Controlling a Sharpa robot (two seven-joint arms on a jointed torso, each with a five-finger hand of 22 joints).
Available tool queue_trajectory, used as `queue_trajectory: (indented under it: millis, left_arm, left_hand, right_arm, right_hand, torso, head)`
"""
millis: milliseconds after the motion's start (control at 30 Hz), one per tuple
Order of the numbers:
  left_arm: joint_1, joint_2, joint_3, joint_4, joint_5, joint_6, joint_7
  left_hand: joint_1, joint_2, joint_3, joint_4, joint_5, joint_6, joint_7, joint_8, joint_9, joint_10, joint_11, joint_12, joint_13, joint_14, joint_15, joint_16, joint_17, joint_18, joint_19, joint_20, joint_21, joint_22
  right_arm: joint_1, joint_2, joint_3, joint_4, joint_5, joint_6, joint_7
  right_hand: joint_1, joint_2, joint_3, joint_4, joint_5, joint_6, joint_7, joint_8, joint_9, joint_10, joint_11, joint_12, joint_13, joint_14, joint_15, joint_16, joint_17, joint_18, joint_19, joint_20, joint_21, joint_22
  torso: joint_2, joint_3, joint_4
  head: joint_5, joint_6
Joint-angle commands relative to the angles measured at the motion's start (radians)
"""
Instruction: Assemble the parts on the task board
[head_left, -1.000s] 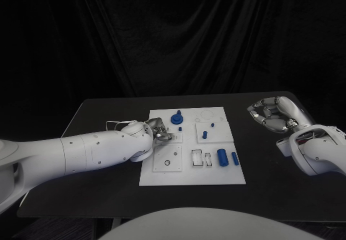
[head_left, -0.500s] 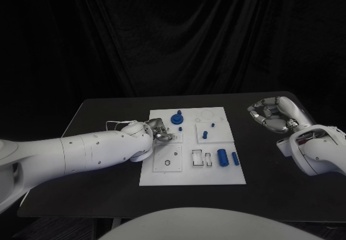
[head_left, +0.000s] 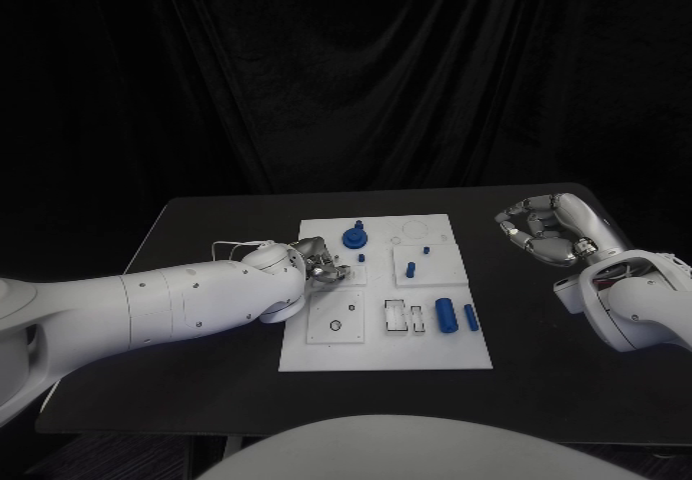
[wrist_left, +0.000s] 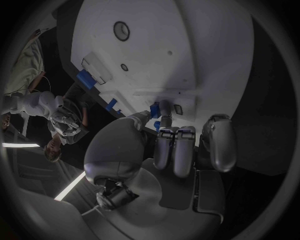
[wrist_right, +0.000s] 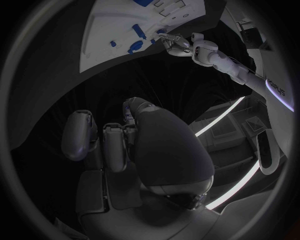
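I see the left hand (head_left: 320, 262) with its silver fingers pinching a small blue part (wrist_left: 155, 108) at the left edge of the smooth white task board (head_left: 384, 349). The right hand (head_left: 545, 230) hangs curled, holding nothing, beyond the board's right edge.

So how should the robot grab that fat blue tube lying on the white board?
Probably from straight above, pinching the fat blue tube across its round sides near the middle. It lies flat on the task board, with a thinner blue pin close beside it, so fingers need to slip in carefully.
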Motion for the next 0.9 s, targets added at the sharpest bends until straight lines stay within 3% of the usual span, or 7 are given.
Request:
queue_trajectory:
  millis: [33, 167, 233, 333, 367, 800, 900]
  left_arm:
    - [-0.005, 0.002, -0.003, -0.003, 0.004, 0.032, -0.007]
    - [-0.005, 0.003, -0.003, -0.006, 0.004, 0.035, -0.008]
    - [-0.005, 0.003, -0.003, -0.007, 0.004, 0.035, -0.008]
    - [-0.005, 0.004, -0.003, -0.009, 0.004, 0.036, -0.007]
    - [-0.005, 0.004, -0.003, -0.009, 0.004, 0.036, -0.006]
    - [-0.005, 0.006, -0.003, -0.019, 0.004, 0.037, 0.007]
    - [-0.005, 0.007, -0.003, -0.021, 0.004, 0.031, 0.013]
  left_hand:
    - [-0.02, 0.003, -0.03, 0.014, -0.011, 0.009, 0.002, -0.007, -0.01, 0.106, 0.002, 0.004, 0.263, 0.104, 0.001, 0.003, 0.263, 0.006, -0.001, 0.003, -0.006, 0.184]
    - [-0.049, 0.02, -0.068, 0.018, -0.026, 0.01, 0.003, -0.01, -0.014, 0.106, 0.003, 0.004, 0.263, 0.104, 0.001, 0.003, 0.263, 0.006, -0.001, 0.003, -0.008, 0.184]
    - [-0.077, 0.039, -0.095, 0.019, -0.028, 0.01, 0.003, -0.012, -0.017, 0.106, 0.004, 0.004, 0.263, 0.104, 0.002, 0.003, 0.263, 0.006, -0.001, 0.003, -0.009, 0.183]
    - [-0.085, 0.045, -0.103, 0.019, -0.027, 0.01, 0.004, -0.012, -0.018, 0.106, 0.004, 0.004, 0.263, 0.104, 0.002, 0.003, 0.263, 0.007, -0.001, 0.003, -0.01, 0.183]
    - [-0.114, 0.063, -0.122, 0.02, -0.018, 0.009, 0.005, -0.014, -0.019, 0.106, 0.004, 0.004, 0.263, 0.104, 0.001, 0.003, 0.263, 0.006, -0.002, 0.005, -0.012, 0.183]
    - [-0.152, 0.091, -0.169, 0.021, 0.002, -0.004, 0.01, -0.023, -0.024, 0.106, 0.01, 0.004, 0.263, 0.104, 0.007, 0.003, 0.263, 0.011, -0.013, 0.008, -0.036, 0.177]
    - [-0.185, 0.115, -0.203, 0.021, 0.03, -0.008, 0.013, -0.025, -0.026, 0.106, 0.013, 0.004, 0.263, 0.104, 0.01, 0.003, 0.263, 0.013, -0.017, 0.01, -0.043, 0.175]
  right_arm:
    - [-0.001, 0.0, 0.001, 0.0, -0.002, -0.002, -0.011]
    - [-0.001, 0.0, 0.001, 0.0, -0.002, -0.001, -0.012]
    - [-0.001, 0.0, 0.001, 0.0, -0.002, -0.001, -0.012]
    - [-0.001, 0.0, 0.001, 0.0, -0.002, -0.001, -0.013]
    - [-0.001, 0.0, 0.001, 0.0, -0.002, 0.0, -0.013]
    - [-0.001, -0.001, 0.001, 0.001, -0.002, 0.0, -0.013]
    - [-0.001, -0.001, 0.001, 0.001, -0.002, 0.0, -0.013]
  right_hand:
    - [-0.012, -0.001, 0.003, 0.001, 0.006, -0.005, -0.002, 0.007, -0.001, -0.005, -0.002, -0.002, 0.043, 0.053, -0.002, -0.001, 0.151, 0.01, -0.007, 0.001, -0.005, 0.157]
    - [-0.012, -0.001, 0.003, 0.001, 0.006, -0.005, -0.002, 0.007, -0.001, -0.005, -0.002, -0.002, 0.043, 0.053, -0.002, -0.001, 0.151, 0.01, -0.007, 0.001, -0.005, 0.157]
    - [-0.012, -0.001, 0.003, 0.001, 0.006, -0.005, -0.002, 0.007, -0.001, -0.005, -0.002, -0.002, 0.043, 0.053, -0.002, -0.001, 0.151, 0.01, -0.007, 0.001, -0.005, 0.157]
    - [-0.012, -0.001, 0.003, 0.001, 0.006, -0.005, -0.002, 0.007, -0.001, -0.005, -0.002, -0.002, 0.043, 0.053, -0.002, -0.001, 0.151, 0.01, -0.007, 0.001, -0.005, 0.157]
    - [-0.012, -0.001, 0.003, 0.001, 0.006, -0.005, -0.002, 0.007, -0.001, -0.005, -0.002, -0.002, 0.043, 0.053, -0.002, -0.001, 0.151, 0.01, -0.007, 0.001, -0.005, 0.157]
    - [-0.012, -0.001, 0.003, 0.001, 0.006, -0.005, -0.002, 0.007, -0.001, -0.005, -0.002, -0.002, 0.043, 0.053, -0.002, -0.001, 0.151, 0.01, -0.007, 0.001, -0.005, 0.157]
    - [-0.012, -0.001, 0.003, 0.001, 0.006, -0.005, -0.002, 0.007, -0.001, -0.005, -0.002, -0.002, 0.043, 0.053, -0.002, -0.001, 0.151, 0.01, -0.007, 0.001, -0.005, 0.157]
  torso:
    - [0.001, 0.0, 0.0002]
    - [0.0, 0.0001, 0.0003]
    - [0.0, 0.0002, 0.0005]
    - [0.0, 0.0001, 0.0003]
    - [0.0, 0.0002, 0.0004]
    - [0.0, 0.0, 0.0]
    - [0.0, 0.0001, 0.0001]
  head:
    - [0.0, 0.0]
    - [-0.001, 0.0]
    - [-0.002, 0.0]
    - [-0.001, 0.0]
    - [-0.001, 0.0]
    - [-0.001, 0.0]
    - [-0.001, 0.0]
